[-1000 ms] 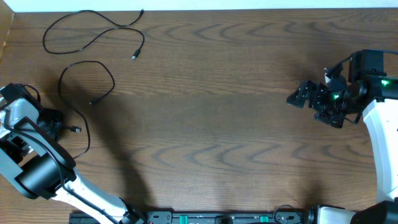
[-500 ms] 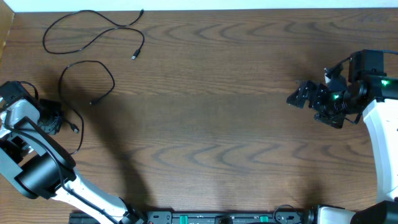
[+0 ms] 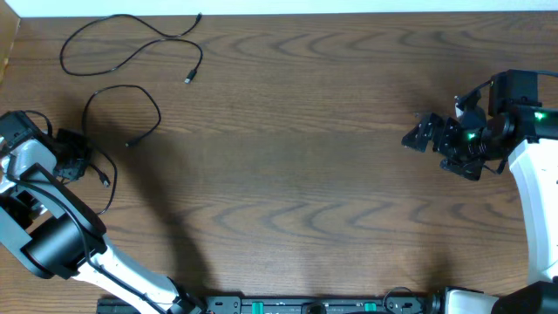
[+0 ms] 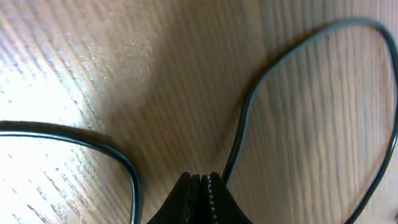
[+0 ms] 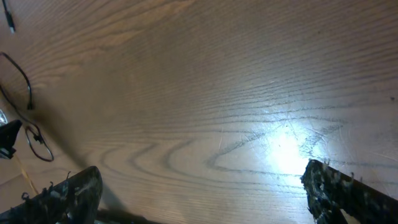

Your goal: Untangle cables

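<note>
Two black cables lie on the wooden table at the far left. One cable (image 3: 131,48) curves along the back edge with its plug lying loose. The other cable (image 3: 122,92) forms a loop that trails down to my left gripper (image 3: 77,166). In the left wrist view that gripper (image 4: 202,179) is shut, with strands of this cable (image 4: 242,124) running under it on both sides. My right gripper (image 3: 432,150) hovers at the far right, open and empty, far from the cables. In the right wrist view its fingers (image 5: 336,190) stand wide apart over bare wood, with a cable (image 5: 25,81) small at the left edge.
The left arm's white body (image 3: 48,235) fills the front left corner. The right arm (image 3: 536,201) stands along the right edge. A black base rail (image 3: 305,305) runs along the front. A pale strip (image 3: 349,7) marks the table's back edge.
My left gripper has shut and shifted back. The lower part of the looped cable has moved left. The right arm has not moved.
</note>
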